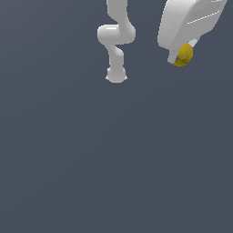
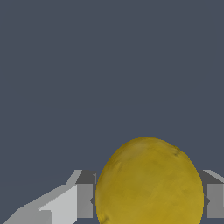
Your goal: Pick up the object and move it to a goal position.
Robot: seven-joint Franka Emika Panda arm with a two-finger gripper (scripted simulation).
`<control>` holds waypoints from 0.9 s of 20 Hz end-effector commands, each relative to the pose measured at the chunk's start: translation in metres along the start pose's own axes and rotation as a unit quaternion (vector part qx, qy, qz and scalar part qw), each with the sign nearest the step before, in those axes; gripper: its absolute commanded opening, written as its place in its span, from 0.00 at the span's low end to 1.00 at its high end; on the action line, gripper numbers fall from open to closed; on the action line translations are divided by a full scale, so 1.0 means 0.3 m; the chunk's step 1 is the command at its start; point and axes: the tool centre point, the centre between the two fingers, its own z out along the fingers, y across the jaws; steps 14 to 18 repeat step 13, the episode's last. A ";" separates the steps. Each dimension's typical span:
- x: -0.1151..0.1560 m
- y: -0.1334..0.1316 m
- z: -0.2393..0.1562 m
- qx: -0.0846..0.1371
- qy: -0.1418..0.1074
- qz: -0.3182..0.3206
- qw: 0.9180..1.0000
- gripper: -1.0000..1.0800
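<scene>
I am holding the object (image 1: 184, 54) between the closed fingers of my gripper (image 1: 182, 58), at two o'clock in the exterior view. Pickup appears done; I am seeing no goal marker, so transport remains.

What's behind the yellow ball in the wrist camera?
Only plain dark grey background shows behind the yellow ball. The hand grips it from both sides; the ball covers the fingers' inner faces.
</scene>
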 end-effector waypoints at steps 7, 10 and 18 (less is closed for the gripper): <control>0.021 -0.035 -0.103 0.000 0.000 0.001 1.000 0.00; 0.024 -0.039 -0.115 0.000 0.000 0.001 1.000 0.00; 0.026 -0.040 -0.119 0.000 0.000 0.001 1.000 0.00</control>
